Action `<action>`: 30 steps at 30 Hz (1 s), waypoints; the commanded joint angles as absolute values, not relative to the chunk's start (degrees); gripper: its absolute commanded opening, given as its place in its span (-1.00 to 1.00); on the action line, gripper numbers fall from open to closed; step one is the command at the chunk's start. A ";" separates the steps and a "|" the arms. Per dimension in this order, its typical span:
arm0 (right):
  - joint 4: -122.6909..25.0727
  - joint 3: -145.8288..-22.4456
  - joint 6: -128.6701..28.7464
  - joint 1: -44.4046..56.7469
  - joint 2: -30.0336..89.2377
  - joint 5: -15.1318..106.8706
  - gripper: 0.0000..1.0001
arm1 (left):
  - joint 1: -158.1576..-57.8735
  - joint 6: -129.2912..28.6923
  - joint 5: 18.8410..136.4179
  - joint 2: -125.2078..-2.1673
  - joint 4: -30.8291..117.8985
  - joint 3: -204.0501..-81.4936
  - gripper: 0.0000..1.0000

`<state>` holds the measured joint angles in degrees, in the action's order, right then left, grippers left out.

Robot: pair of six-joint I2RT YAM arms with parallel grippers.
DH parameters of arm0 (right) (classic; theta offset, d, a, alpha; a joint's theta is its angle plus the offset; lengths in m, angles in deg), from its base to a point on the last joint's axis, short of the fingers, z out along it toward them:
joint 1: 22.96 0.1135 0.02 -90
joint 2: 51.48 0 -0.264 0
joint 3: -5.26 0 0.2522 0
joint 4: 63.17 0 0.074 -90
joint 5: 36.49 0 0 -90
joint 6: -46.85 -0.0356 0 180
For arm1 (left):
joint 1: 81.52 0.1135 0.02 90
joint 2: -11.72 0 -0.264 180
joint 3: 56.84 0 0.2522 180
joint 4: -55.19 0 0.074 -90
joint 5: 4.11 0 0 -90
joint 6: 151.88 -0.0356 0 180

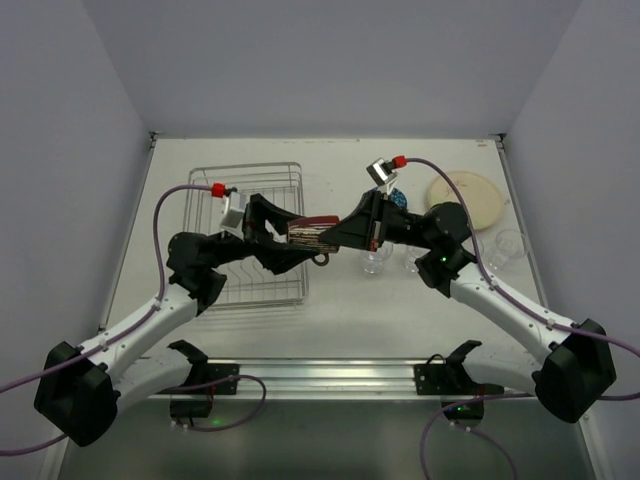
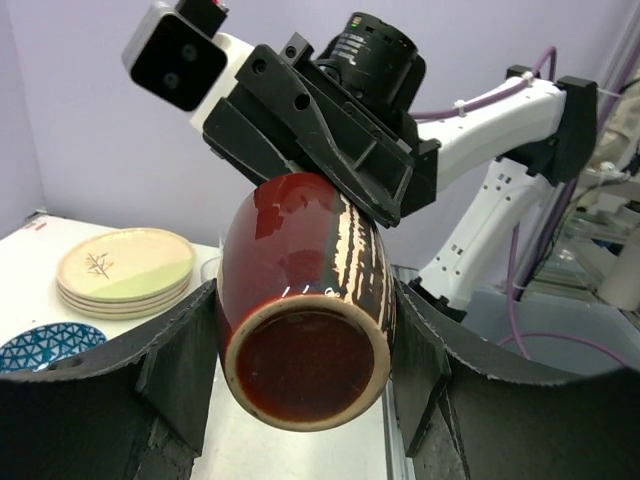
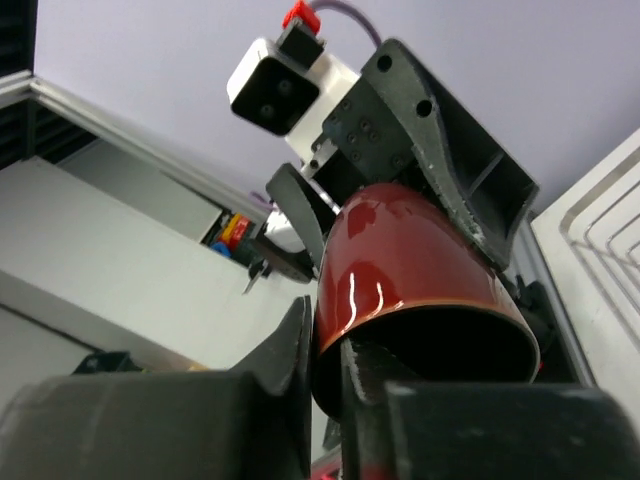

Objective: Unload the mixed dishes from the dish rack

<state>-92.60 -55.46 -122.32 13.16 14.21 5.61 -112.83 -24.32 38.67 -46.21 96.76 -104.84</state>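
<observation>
At centre frame, the left gripper (image 1: 288, 234) and right gripper (image 1: 336, 236) are both clamping the mug (image 1: 312, 232) mid-air, apparently transferring it toward the plates (image 1: 467, 196) at upper right.

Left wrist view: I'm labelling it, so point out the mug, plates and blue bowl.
mug (image 2: 290, 240), left wrist view, glossy red side
plates (image 2: 125, 265), left wrist view, top plate's face
blue bowl (image 2: 45, 348), left wrist view, patterned surface

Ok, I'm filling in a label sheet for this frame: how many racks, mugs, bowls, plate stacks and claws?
Silver wire dish rack: 1
Glossy red-brown ceramic mug, gripped by both claws: 1
Blue-patterned round bowl: 1
Stack of round cream plates: 1
Claws, left claw and right claw: 2
Total: 6
</observation>
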 commanded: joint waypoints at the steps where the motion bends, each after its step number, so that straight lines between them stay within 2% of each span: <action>1: -94.93 -57.55 -121.72 13.52 14.09 7.37 -1.00 | -113.25 -26.55 38.52 -45.24 100.58 -104.97 -1.00; 4: -92.40 -57.90 -119.71 13.52 13.48 7.72 -1.00 | -113.24 -28.30 39.48 -44.54 97.53 -105.41 -1.00; 5: -91.51 -57.98 -119.09 13.52 13.12 7.89 -1.00 | -113.24 -29.61 40.09 -44.27 96.37 -105.49 -0.67; 6: -90.55 -58.33 -118.21 13.52 12.34 7.81 -1.00 | -113.24 -30.41 41.06 -43.83 92.88 -105.93 -0.25; 7: -87.06 -58.69 -115.33 13.52 11.81 7.98 -1.00 | -113.33 -31.46 43.68 -42.70 90.41 -106.37 0.63; 8: -84.59 -59.04 -113.39 13.34 11.19 8.42 -1.00 | -113.33 -33.82 45.01 -42.08 88.12 -106.81 0.98; 13: -60.29 -63.43 -93.83 12.99 6.45 19.28 -1.00 | -113.33 -39.64 60.28 -36.11 64.33 -112.86 1.00; 18: -43.80 -68.70 -81.48 12.99 3.98 30.03 -1.00 | -113.33 -39.29 83.04 -31.09 40.88 -121.29 1.00; 19: -39.17 -69.49 -78.60 13.08 4.33 31.70 -1.00 | -113.25 -38.94 91.08 -29.87 36.55 -122.53 1.00; 22: -30.21 -72.39 -74.02 13.17 6.70 35.49 -1.00 | -113.24 -38.50 102.28 -28.28 25.63 -126.41 1.00; 30: -7.94 -79.60 -63.72 16.95 12.58 54.89 -1.00 | -113.25 -45.26 113.48 -27.13 9.55 -132.56 1.00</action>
<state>-18.71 -75.68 -70.30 16.00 11.72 44.32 -113.09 -40.91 104.55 -26.89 20.46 -129.76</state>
